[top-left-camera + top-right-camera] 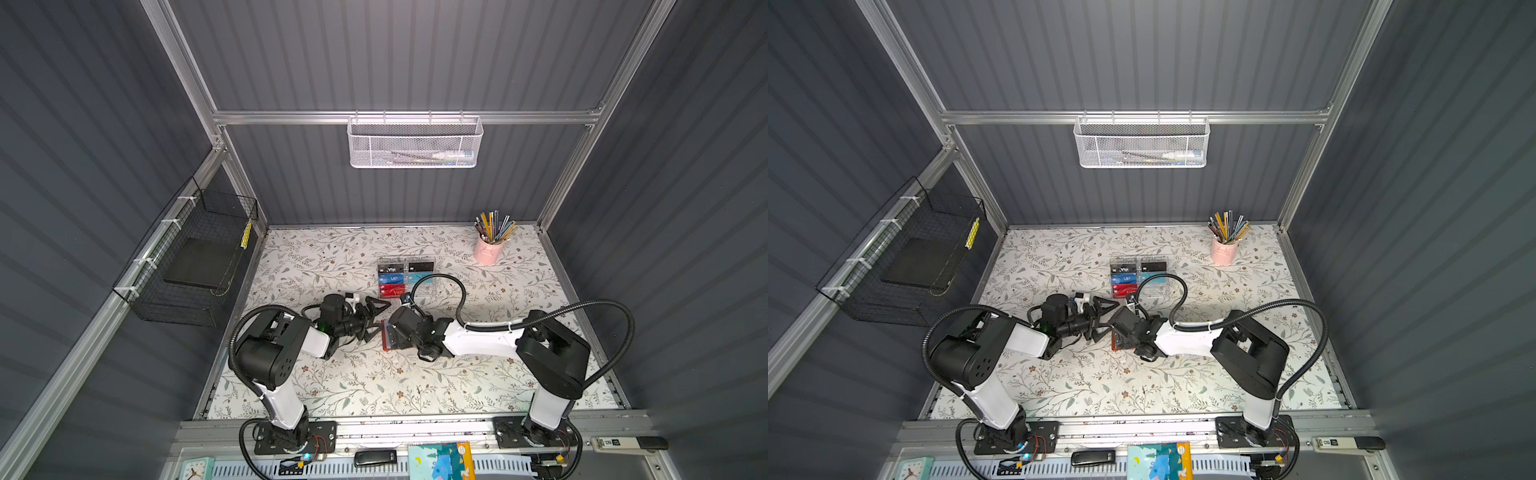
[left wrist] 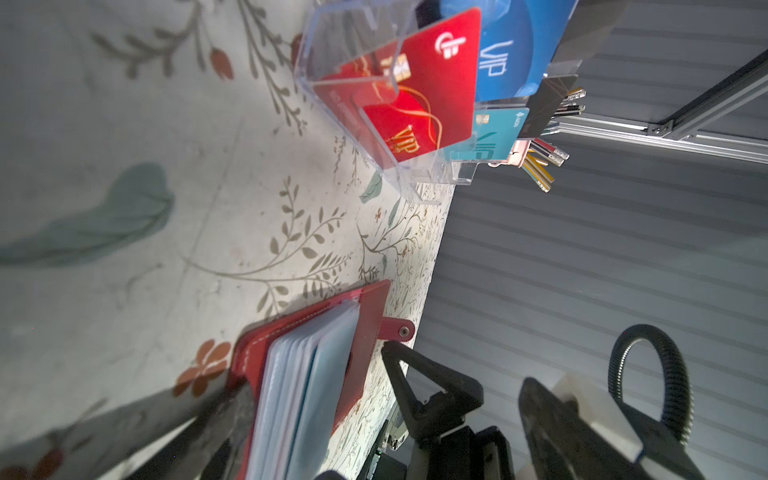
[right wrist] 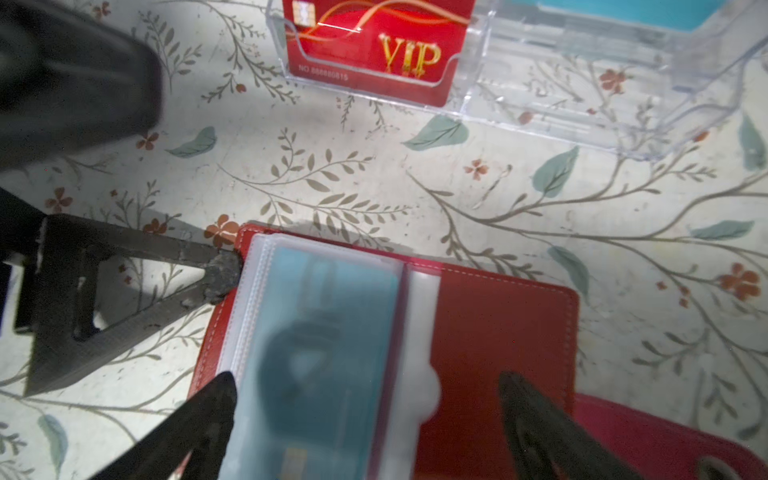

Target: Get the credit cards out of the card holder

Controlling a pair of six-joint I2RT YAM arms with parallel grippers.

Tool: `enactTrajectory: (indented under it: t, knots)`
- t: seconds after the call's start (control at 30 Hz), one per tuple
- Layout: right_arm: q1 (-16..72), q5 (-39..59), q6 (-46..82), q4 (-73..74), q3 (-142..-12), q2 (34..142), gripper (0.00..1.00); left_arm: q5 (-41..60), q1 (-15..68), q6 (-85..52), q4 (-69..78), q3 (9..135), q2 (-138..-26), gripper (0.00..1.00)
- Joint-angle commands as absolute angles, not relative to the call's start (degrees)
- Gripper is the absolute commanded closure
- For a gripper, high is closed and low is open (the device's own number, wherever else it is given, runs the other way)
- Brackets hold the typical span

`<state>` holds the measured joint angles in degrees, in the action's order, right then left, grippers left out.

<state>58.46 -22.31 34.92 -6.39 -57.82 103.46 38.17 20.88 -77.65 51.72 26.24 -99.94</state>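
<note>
Floral table (image 1: 374, 386), grey ribbed walls (image 1: 415, 62). My left pincer (image 1: 374, 321) and right pincer (image 3: 368, 380) gape, empty. The wallet (image 1: 386, 338) lies spread mid-frame; top views hide its sleeved teal card (image 3: 332, 332), my right wrist view shows it.

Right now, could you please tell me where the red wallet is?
In both top views the red wallet lies open mid-table, just nearer the robot than the clear card rack, mostly hidden under the right tool.
</note>
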Motion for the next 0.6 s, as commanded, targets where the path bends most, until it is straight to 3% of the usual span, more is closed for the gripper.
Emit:
enactTrajectory:
  t: [0.0, 0.57]
  knots:
    - [58.84, -22.22, 35.40, -6.04, -59.06, 105.16, 0.01, 36.21, 20.35, -77.92, 45.40, 24.05, -101.71, 0.00]
    - [58.08, -25.35, 36.56, -8.40, -56.81, 104.83, 0.01, 36.22, 19.86, -78.95, 47.71, 22.52, -102.40, 0.00]
